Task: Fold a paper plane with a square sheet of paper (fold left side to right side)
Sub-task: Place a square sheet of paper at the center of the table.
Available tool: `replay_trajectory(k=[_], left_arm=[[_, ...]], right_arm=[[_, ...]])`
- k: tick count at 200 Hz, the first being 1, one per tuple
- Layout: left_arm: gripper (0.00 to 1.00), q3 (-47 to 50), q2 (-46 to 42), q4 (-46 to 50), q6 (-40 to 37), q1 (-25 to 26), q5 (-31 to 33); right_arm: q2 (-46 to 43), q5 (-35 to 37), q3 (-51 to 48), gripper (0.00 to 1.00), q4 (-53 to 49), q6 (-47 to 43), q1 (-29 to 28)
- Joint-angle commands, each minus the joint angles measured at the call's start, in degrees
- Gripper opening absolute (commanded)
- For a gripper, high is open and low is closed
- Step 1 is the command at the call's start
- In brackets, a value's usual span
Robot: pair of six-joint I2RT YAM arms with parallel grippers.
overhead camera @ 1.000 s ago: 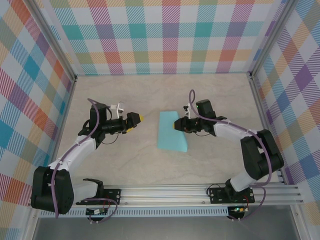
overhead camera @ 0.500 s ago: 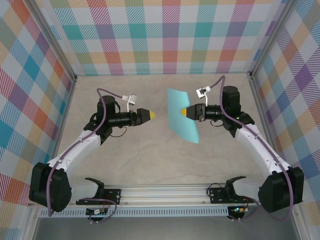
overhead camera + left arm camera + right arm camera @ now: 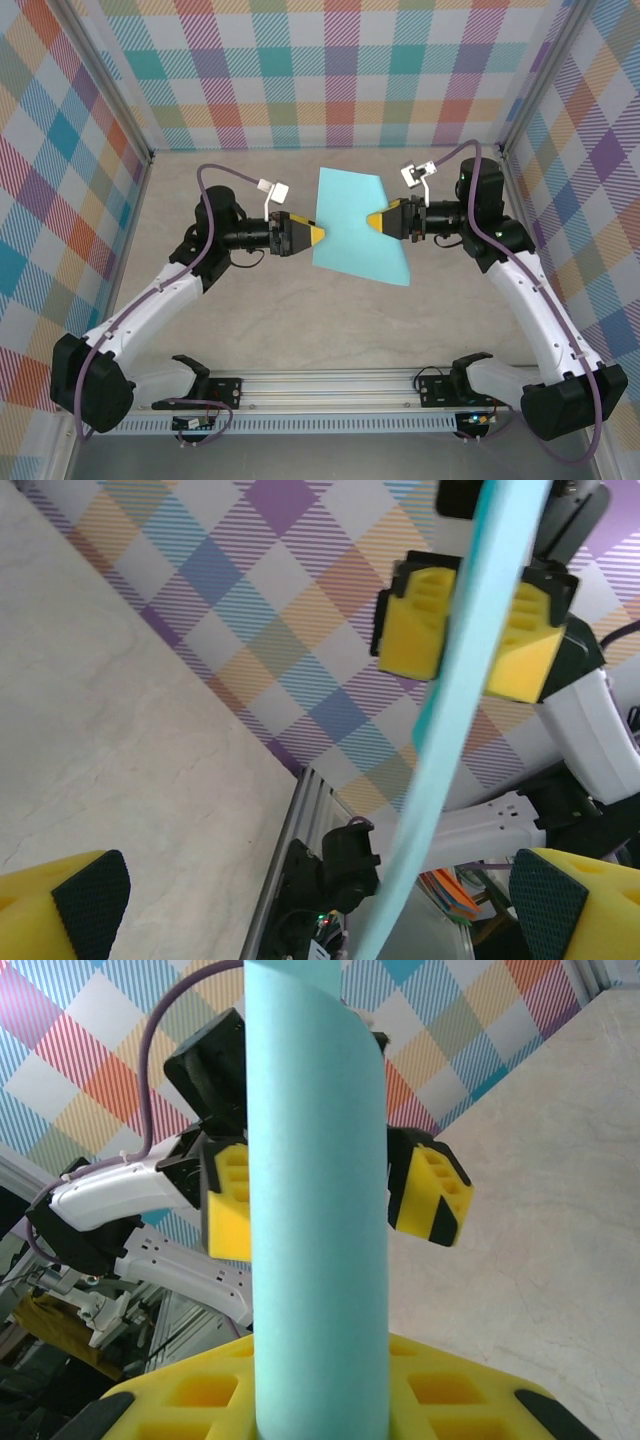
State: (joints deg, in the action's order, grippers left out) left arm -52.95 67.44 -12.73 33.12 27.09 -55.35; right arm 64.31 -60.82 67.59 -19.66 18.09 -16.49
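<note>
The square sheet of paper (image 3: 352, 228) is light turquoise, folded into a slanted four-sided piece, and hangs in the air above the table's middle. My right gripper (image 3: 378, 220) is shut on its right edge; the yellow fingers (image 3: 415, 620) pinch it from both sides. My left gripper (image 3: 315, 233) stands open at the sheet's left edge. In the left wrist view the paper (image 3: 470, 660) runs edge-on between the wide-open left gripper (image 3: 320, 905). In the right wrist view the paper (image 3: 318, 1210) rises from the right gripper (image 3: 320, 1410), with the left fingers (image 3: 228, 1205) on either side of it. A paper plane is out of view.
The beige marbled table (image 3: 300, 320) is walled by checked panels (image 3: 330, 70) on three sides. An aluminium rail (image 3: 400, 385) with both arm bases runs along the near edge.
The right gripper has lifted the paper off the table and carried it up and back. The left arm has reached right until its open fingers straddle the paper's left edge.
</note>
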Motion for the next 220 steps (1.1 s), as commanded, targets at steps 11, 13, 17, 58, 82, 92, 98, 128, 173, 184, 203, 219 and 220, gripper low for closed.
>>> replay_trajectory(k=[11,13,17,58,82,92,98,128,173,184,203,219,220], left_arm=[[1.0,-2.6,-0.7,-2.2,-1.8,1.5,-1.4],[1.0,-2.7,-0.7,-2.2,-1.8,1.6,-1.4],[1.0,-3.0,-0.4,-2.2,-1.9,1.9,-1.4],[0.99,-4.9,1.2,-0.1,-3.9,3.5,-0.9],[0.98,-5.7,2.1,0.7,-4.4,4.0,-1.2],[0.97,-5.8,2.3,0.8,-4.5,4.2,-1.2],[0.95,-5.8,2.4,0.8,-4.6,4.4,-1.3],[0.81,-5.9,2.5,1.4,-5.5,4.9,-1.2],[0.41,-6.3,2.6,3.7,-7.0,5.3,-0.8],[0.34,-6.3,2.6,4.3,-7.4,5.3,-0.5],[0.2,-6.1,2.7,5.5,-8.0,5.2,0.5],[0.08,-5.7,3.0,6.5,-8.3,5.3,1.5],[0.08,-5.7,3.0,6.6,-8.3,5.3,1.5]], right_arm=[[-0.4,-3.1,1.3,0.27,-0.6,-1.2,0.1],[-0.4,-3.2,1.3,0.27,-0.6,-1.2,0.1],[-0.4,-3.2,1.3,0.27,-0.6,-1.1,0.1],[-0.6,-3.6,0.8,0.27,-0.1,-0.9,0.1],[-0.5,-3.7,0.7,0.27,0.1,-0.6,0.1],[-0.6,-3.7,0.5,0.27,0.2,-0.4,0.1],[-0.7,-3.7,0.4,0.27,0.3,-0.4,0.1],[-0.9,-2.6,0.2,0.27,-0.7,-1.2,0.1],[-0.2,0.6,0.8,0.27,-4.0,-3.2,0.1],[-0.2,1.7,0.8,0.28,-4.7,-3.9,0.1],[-0.2,3.7,0.8,0.29,-6.1,-4.7,0.1],[-0.1,5.7,0.7,0.31,-7.5,-5.4,0.1],[0.0,5.8,0.7,0.31,-7.6,-5.5,0.1]])
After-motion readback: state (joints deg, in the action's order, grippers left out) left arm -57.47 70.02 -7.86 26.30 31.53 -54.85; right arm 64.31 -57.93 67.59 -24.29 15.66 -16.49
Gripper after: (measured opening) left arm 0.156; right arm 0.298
